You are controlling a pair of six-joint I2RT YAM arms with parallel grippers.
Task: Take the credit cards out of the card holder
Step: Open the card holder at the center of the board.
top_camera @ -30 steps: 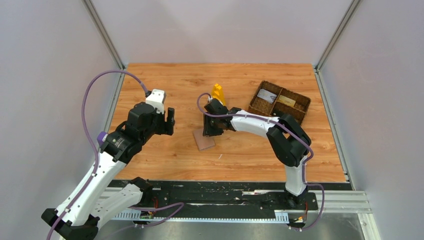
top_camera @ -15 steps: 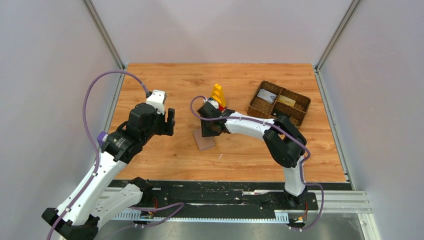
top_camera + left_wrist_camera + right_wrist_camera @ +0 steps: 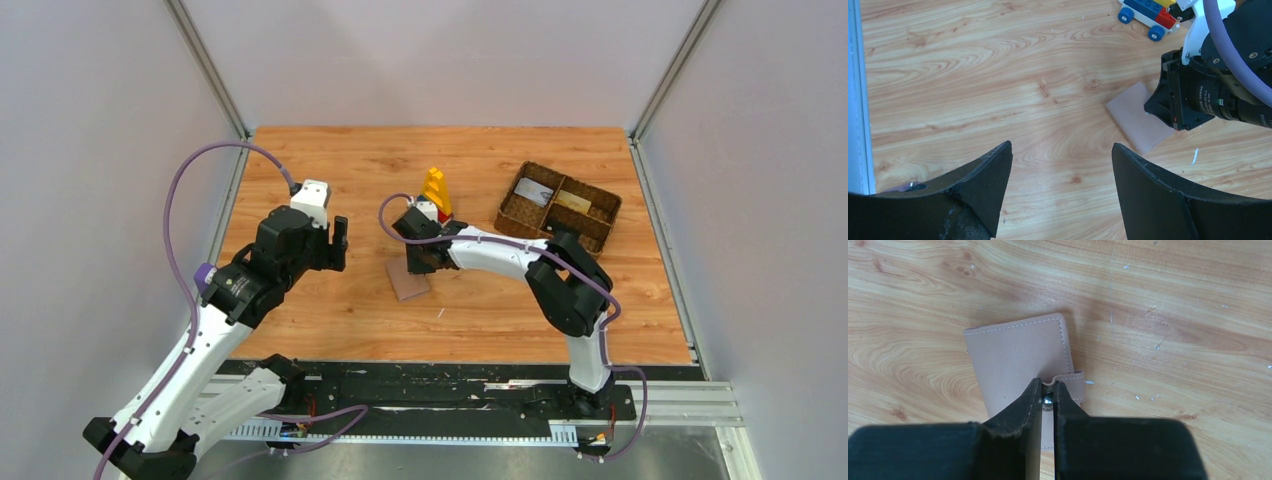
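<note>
As the right claw point(image 3: 1047, 390) pinches the card holder point(image 3: 1013, 350), toy blocks point(image 3: 435, 188) stand near.

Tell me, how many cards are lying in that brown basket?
2: a greyish-white card in the basket's left compartment, a tan-gold card in its right one. More may hide inside the shut card holder.
</note>
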